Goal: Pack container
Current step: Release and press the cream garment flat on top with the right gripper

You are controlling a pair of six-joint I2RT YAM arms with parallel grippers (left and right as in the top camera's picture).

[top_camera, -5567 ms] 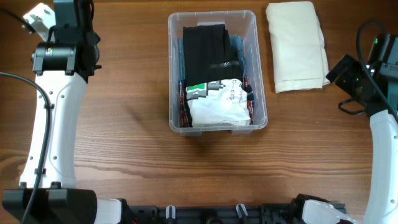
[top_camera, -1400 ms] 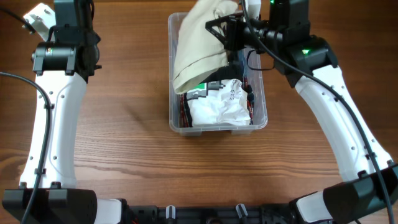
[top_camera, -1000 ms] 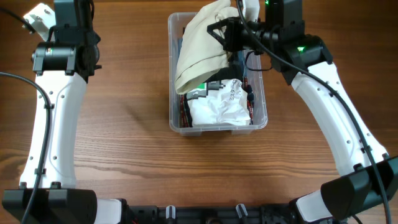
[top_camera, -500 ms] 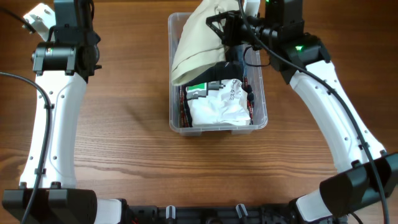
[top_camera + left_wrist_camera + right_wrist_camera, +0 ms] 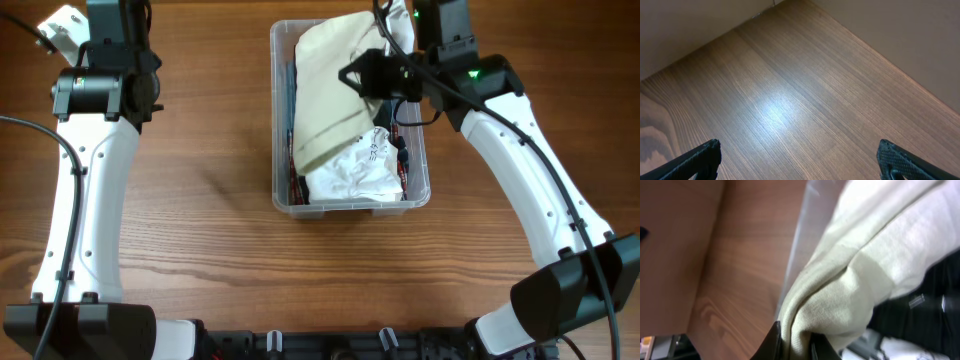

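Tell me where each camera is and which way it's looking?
Overhead: sits above the table, looks straight down at the container; left arm and right arm show.
Left wrist: rides the left arm, faces down at bare wood; the open left gripper tips show at the bottom corners.
Right wrist: rides the right arm, faces the cream cloth up close; the right gripper, shut on it, shows at the bottom.
Shared: overhead and right wrist both show the cream cloth and the container.
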